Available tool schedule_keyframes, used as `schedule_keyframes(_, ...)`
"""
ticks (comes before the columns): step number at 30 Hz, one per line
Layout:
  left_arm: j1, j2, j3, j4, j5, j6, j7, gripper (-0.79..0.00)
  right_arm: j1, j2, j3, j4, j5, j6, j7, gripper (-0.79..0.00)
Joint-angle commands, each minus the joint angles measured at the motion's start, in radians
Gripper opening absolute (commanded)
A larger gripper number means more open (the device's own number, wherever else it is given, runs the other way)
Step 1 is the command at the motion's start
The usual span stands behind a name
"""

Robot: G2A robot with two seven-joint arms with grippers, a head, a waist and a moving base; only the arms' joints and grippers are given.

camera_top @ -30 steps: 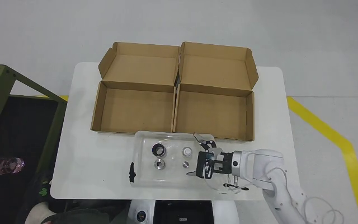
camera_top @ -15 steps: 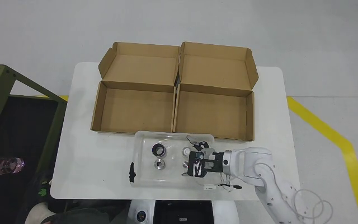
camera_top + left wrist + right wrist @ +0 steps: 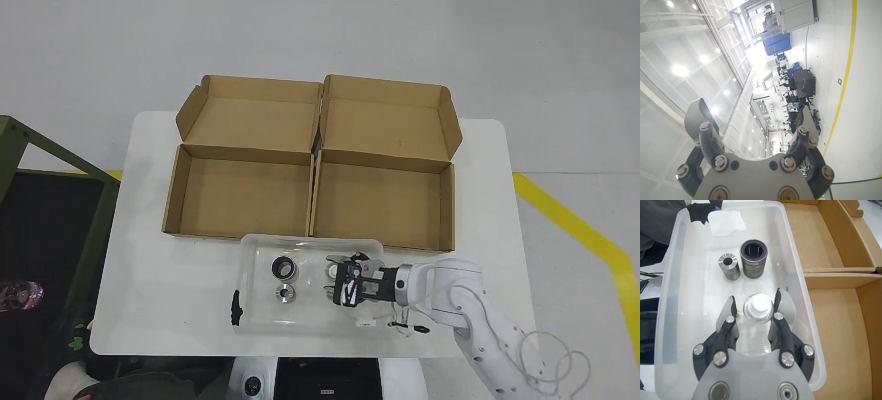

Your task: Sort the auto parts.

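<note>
The pick-up step is in hand. The right end effector [image 3: 755,297] sits low inside the clear bin [image 3: 797,262], fingers spread to either side of the white-capped part [image 3: 758,308], which stands upright in the bin beside the steel sleeve [image 3: 729,267] and bearing [image 3: 753,258]. The next move likely calls for a square squeeze, then a lift over the bin's wall. The left end effector [image 3: 752,108] is spread, aimed ceilingward.

Inside the clear bin [image 3: 797,279], a small metal part [image 3: 738,313] just beside the white stepped part [image 3: 758,306] is almost wholly hidden behind one finger of the right gripper [image 3: 755,294], so its shape cannot be told. The gripper's body covers the end of the bin beneath it. Beside the bin, the two cardboard boxes [image 3: 829,317] are cut off by the picture's edge.
</note>
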Motion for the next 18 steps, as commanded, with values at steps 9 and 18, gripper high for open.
schedule_keyframes(9,0.000,0.000,0.000,0.000,0.000,0.000,0.000,0.000,0.022,0.003,-0.023,0.023,-0.003,0.019,0.007,-0.634)
schedule_keyframes(18,0.000,0.000,0.000,0.000,0.000,0.000,0.000,0.000,0.029,0.009,-0.033,0.014,0.012,-0.001,-0.020,-0.785)
